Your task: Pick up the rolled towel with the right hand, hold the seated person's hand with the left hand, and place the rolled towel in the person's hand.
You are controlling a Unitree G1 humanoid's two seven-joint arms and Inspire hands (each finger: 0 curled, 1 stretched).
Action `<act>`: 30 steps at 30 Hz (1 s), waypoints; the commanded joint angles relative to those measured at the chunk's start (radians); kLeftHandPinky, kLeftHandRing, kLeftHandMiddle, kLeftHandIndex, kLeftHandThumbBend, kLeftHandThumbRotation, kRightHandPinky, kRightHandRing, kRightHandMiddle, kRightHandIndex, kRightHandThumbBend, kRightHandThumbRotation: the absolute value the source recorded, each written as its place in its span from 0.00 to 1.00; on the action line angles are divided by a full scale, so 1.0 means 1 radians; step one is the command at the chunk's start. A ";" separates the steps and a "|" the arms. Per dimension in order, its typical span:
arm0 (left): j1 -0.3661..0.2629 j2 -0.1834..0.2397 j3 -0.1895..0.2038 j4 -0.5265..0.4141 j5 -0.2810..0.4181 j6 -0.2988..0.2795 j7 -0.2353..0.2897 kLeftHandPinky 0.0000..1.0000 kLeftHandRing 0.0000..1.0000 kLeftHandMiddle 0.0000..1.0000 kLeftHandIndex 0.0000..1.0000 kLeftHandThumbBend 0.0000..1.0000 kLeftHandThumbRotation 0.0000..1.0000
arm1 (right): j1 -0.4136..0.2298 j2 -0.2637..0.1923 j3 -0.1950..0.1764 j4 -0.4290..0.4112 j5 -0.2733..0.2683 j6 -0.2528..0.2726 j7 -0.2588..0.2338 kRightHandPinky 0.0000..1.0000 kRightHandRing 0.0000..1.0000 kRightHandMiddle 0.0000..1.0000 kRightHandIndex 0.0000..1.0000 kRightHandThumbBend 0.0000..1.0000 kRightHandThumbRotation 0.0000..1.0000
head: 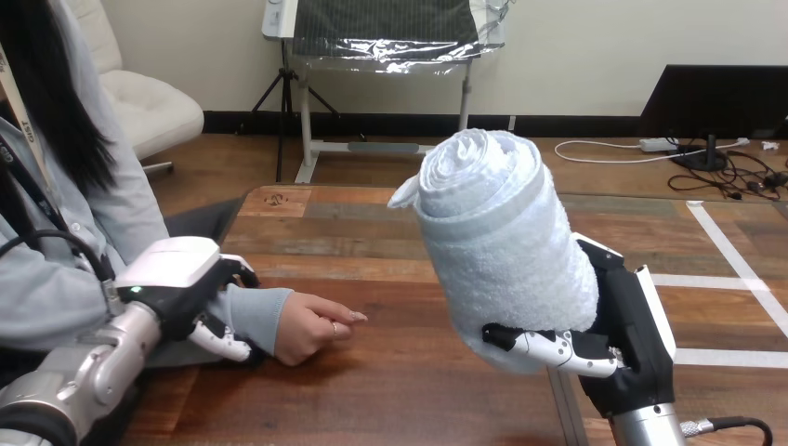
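A: Our left hand (pixel 186 288) sits at the left, its fingers and thumb curled round the person's wrist (pixel 253 311).

B: Just right of it we see the person's hand (pixel 311 327) resting on the counter (pixel 400 400), loosely closed, one finger pointing right.

A: Further right, our right hand (pixel 632 334) is wrapped round the rolled towel (pixel 502 242), with its fingers (pixel 548 347) across the lower part.

B: We see the towel nearly upright, tilted a little left, held above the counter and apart from the person's hand.
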 commanded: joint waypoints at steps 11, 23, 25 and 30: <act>-0.020 -0.056 -0.042 -0.075 -0.002 0.018 -0.043 0.56 0.60 0.64 0.72 1.00 0.30 | -0.061 0.019 -0.001 -0.044 0.011 0.000 0.002 0.22 0.29 0.43 0.44 0.52 0.00; -0.008 -0.054 -0.060 -0.121 0.012 0.018 -0.054 0.57 0.64 0.67 0.71 1.00 0.26 | -0.072 0.025 0.000 -0.033 0.004 0.004 0.002 0.22 0.30 0.42 0.44 0.53 0.00; -0.007 -0.054 -0.063 -0.128 0.013 0.021 -0.058 0.56 0.64 0.67 0.70 1.00 0.25 | -0.074 0.026 0.000 -0.031 0.006 0.004 0.004 0.23 0.30 0.42 0.45 0.53 0.00; -0.004 -0.051 -0.067 -0.140 0.013 0.027 -0.066 0.53 0.61 0.64 0.68 1.00 0.21 | -0.077 0.029 0.000 -0.030 -0.002 0.000 -0.001 0.23 0.30 0.42 0.45 0.52 0.00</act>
